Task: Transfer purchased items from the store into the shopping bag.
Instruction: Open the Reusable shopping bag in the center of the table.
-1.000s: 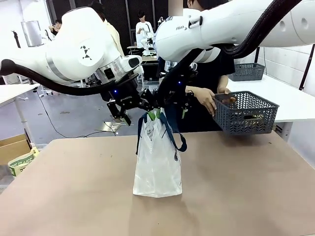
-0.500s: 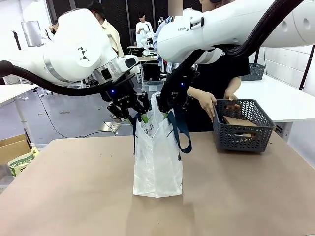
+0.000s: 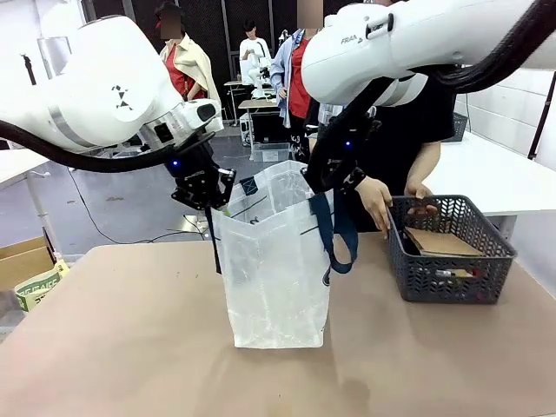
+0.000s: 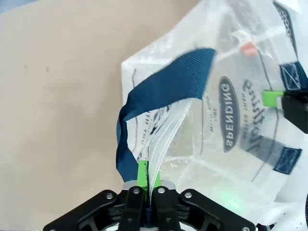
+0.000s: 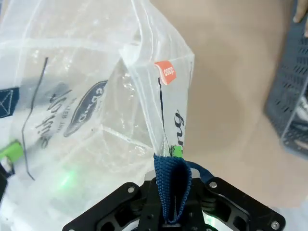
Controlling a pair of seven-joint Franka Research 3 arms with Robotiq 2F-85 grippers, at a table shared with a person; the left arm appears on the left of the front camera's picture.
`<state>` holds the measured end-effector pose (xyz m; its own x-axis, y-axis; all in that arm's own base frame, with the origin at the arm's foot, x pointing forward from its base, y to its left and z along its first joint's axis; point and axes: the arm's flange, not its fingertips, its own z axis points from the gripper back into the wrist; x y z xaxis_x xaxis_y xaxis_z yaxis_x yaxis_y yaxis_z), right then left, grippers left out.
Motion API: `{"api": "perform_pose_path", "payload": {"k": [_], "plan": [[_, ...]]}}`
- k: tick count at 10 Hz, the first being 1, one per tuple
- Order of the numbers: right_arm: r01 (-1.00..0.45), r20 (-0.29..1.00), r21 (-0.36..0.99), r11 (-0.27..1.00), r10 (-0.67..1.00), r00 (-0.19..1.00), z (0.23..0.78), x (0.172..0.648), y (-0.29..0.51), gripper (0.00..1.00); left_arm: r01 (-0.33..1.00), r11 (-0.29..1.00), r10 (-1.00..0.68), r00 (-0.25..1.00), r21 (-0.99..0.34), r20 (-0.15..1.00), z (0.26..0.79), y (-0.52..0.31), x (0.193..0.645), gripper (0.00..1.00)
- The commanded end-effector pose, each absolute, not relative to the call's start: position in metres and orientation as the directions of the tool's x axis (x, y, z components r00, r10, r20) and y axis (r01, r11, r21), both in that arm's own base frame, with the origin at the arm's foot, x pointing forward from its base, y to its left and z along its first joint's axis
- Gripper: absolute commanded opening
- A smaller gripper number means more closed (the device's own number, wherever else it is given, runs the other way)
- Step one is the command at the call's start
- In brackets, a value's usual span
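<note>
The shopping bag (image 3: 274, 278) stands on the desk (image 3: 122, 347), mouth held wide. Left pincer (image 3: 211, 201) and right pincer (image 3: 326, 184) each clench its rim. A brown pack (image 3: 443, 241) lies in the grey basket (image 3: 452, 269)

Mesh basket (image 3: 447, 280) hides most purchased items (image 3: 443, 241)
</note>
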<state>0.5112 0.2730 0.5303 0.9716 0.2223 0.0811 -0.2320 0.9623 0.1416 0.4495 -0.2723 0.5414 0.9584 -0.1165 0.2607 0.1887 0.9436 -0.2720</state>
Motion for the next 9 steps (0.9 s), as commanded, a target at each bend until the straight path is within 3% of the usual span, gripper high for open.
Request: {"api": "perform_pose_path", "payload": {"k": [1, 6, 7, 9], "plan": [[-0.268, 0.118, 0.117, 0.956, 0.255, 0.960, 0.526, 0.492, 0.251, 0.00, 0.175, 0.953, -0.104, 0.956, -0.248, 0.275, 0.535, -0.256, 0.445, 0.00], [-0.323, 0.133, 0.018, 0.946, 0.318, 0.939, 0.517, 0.488, 0.239, 0.00, 0.154, 0.968, -0.095, 0.956, -0.199, 0.278, 0.526, -0.254, 0.446, 0.00], [-0.327, 0.120, -0.021, 0.945, 0.327, 0.938, 0.513, 0.488, 0.242, 0.00, 0.149, 0.959, -0.086, 0.963, -0.240, 0.255, 0.528, -0.248, 0.452, 0.00], [-0.290, 0.108, 0.046, 0.956, 0.284, 0.953, 0.526, 0.489, 0.240, 0.00, 0.149, 0.959, -0.086, 0.963, -0.240, 0.255, 0.528, -0.248, 0.452, 0.00]]}}
